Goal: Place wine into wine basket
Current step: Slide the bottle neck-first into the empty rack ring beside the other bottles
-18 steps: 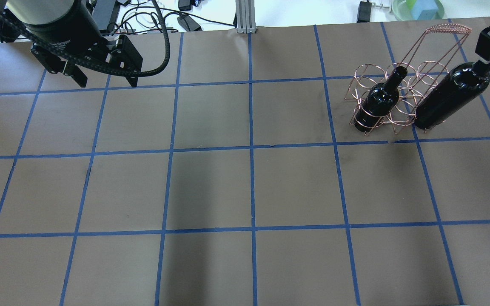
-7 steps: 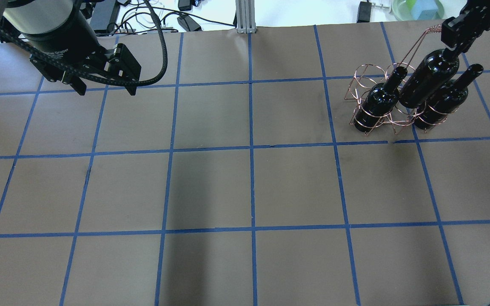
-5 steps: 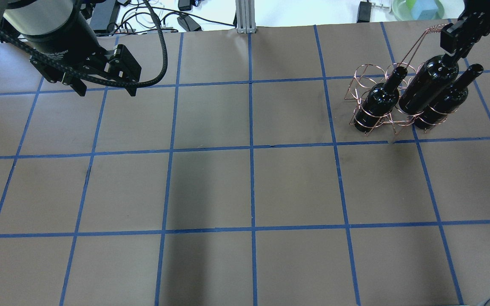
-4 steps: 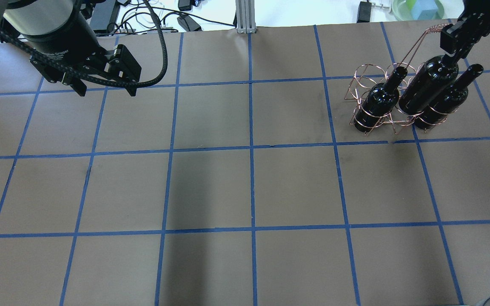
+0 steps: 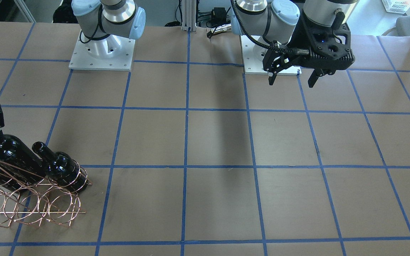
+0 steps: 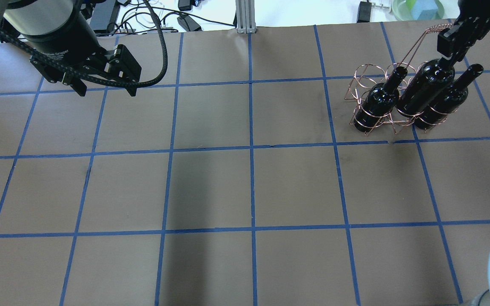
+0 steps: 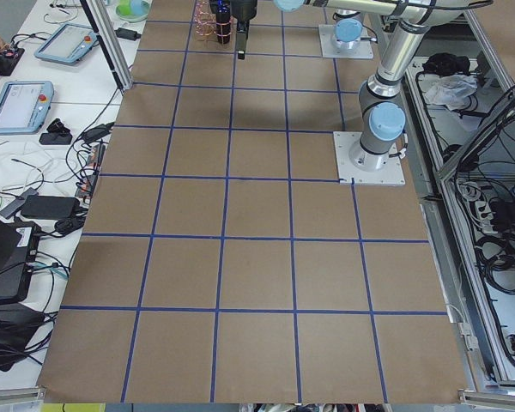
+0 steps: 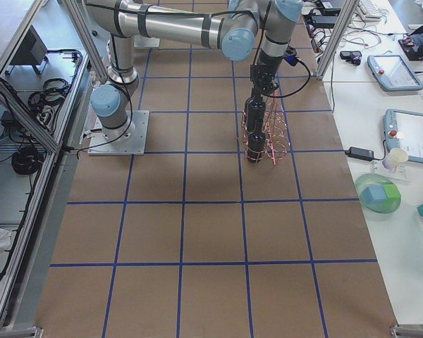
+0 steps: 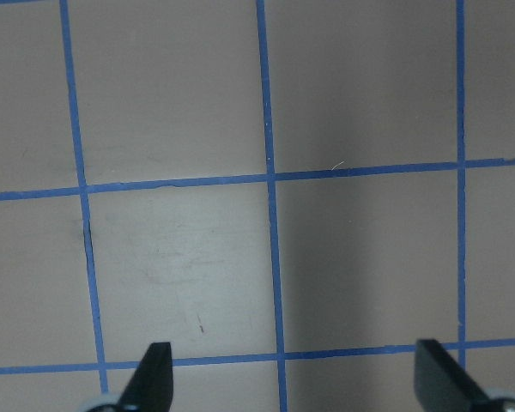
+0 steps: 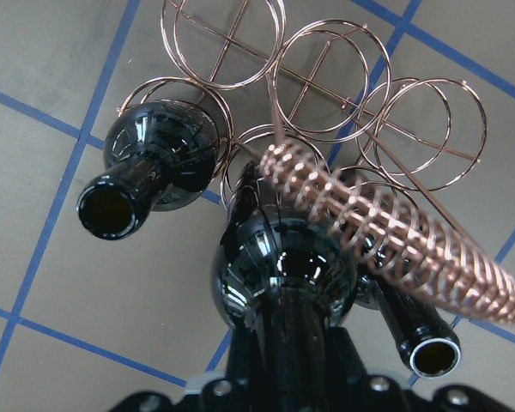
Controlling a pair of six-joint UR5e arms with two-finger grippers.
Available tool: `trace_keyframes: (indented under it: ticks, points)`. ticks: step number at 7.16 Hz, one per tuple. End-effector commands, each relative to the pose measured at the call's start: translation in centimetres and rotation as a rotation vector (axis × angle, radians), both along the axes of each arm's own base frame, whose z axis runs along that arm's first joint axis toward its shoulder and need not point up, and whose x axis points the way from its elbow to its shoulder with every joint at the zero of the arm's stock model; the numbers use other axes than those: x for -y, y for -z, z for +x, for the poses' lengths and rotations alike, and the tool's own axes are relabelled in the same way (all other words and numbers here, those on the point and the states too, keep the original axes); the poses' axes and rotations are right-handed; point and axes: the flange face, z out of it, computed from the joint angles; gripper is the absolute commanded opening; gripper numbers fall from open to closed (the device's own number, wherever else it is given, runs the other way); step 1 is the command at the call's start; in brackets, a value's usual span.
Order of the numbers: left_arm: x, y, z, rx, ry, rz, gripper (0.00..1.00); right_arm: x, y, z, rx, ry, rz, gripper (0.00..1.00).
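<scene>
Wine [image 6: 423, 88] hangs upright, neck pinched in your right claw [image 6: 448, 53], to fit the basket [image 10: 386, 240] ring; left claw [image 6: 106, 90] is spread.

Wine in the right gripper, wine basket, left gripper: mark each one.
wine [image 6: 424, 88], overhead exterior view, on its glossy body.
wine basket [image 10: 386, 230], right wrist-mounted view, on the twisted handle.
left gripper [image 6: 106, 90], overhead exterior view, midway between its open fingertips.

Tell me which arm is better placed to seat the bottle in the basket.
Right: the right tool grips the wine by the neck at the wine basket; the left tool hangs open far away.
</scene>
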Motion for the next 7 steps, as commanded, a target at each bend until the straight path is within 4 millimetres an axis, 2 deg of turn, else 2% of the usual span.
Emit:
trace_keyframes:
  ticks: [1,7]
  points:
    - [0.0,0.0,-0.1,0.0,0.001,0.0,1.0,0.7,1.3,-0.1,0.009,-0.01,0.016,0.0]
    - [-0.1,-0.1,-0.1,0.0,0.001,-0.001,1.0,1.6,3.5,-0.4,0.019,-0.014,0.049,0.0]
